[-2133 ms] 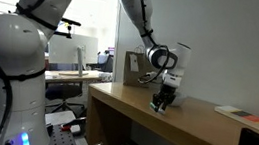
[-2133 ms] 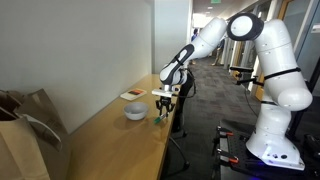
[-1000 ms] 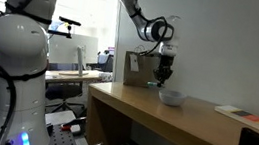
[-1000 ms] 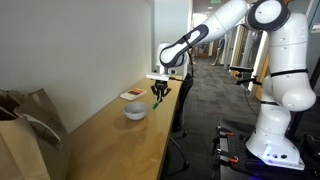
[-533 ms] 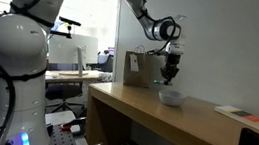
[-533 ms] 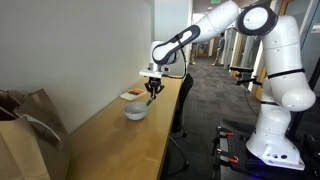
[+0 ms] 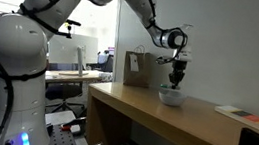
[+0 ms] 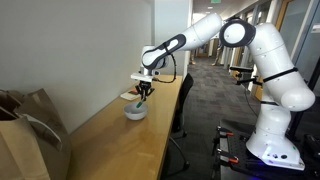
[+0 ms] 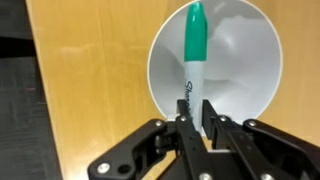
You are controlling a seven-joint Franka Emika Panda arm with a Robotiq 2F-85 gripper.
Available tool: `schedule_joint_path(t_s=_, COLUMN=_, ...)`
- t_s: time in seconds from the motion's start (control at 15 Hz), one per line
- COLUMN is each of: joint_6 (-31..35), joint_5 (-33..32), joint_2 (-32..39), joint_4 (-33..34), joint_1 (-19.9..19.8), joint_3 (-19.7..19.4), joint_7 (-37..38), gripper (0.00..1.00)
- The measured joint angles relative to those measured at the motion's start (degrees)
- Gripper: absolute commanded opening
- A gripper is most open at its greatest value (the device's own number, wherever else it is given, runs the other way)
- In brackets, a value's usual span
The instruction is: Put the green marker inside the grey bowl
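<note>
My gripper is shut on the green marker, a white pen with a green cap that points away from the wrist camera. It hangs directly over the grey bowl, which fills the upper right of the wrist view. In both exterior views the gripper hovers just above the small bowl on the wooden table. The marker shows there as a small green sliver at the fingertips.
A brown paper bag stands on the table against the wall. A flat book with a red edge lies beyond the bowl. A black chair stands beside the table's edge.
My gripper lifted the marker off the table near its edge and carried it sideways, ending directly above the bowl. The bowl has not moved.
</note>
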Motion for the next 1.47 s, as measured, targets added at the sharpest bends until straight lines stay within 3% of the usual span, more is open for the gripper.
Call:
schedule_joint_path(t_s=0.53, joint_6=-1.31, joint_5=0.01, joint_2=1.94, joint_4=4.13, joint_1=0.00, joint_3=0.37, joint_7=-1.10, gripper=1.00)
schedule_joint_path(t_s=0.73, joint_6=-4.32, joint_5=0.04, joint_2=0.43, joint_4=3.16, joint_1=0.27, joint_3=1.59, joint_7=-2.67, gripper=1.00)
schedule_joint_path(t_s=1.0, joint_6=-4.48, joint_5=-1.23, joint_2=-6.64, joint_4=-2.86, joint_1=2.08, joint_3=2.00, joint_7=-4.33, gripper=1.00)
schedule_joint_path(t_s=1.47, joint_6=-4.44, joint_5=-12.33, joint_2=-22.03, joint_4=-18.10, joint_1=5.07, joint_3=2.24, joint_7=-2.06, gripper=1.00)
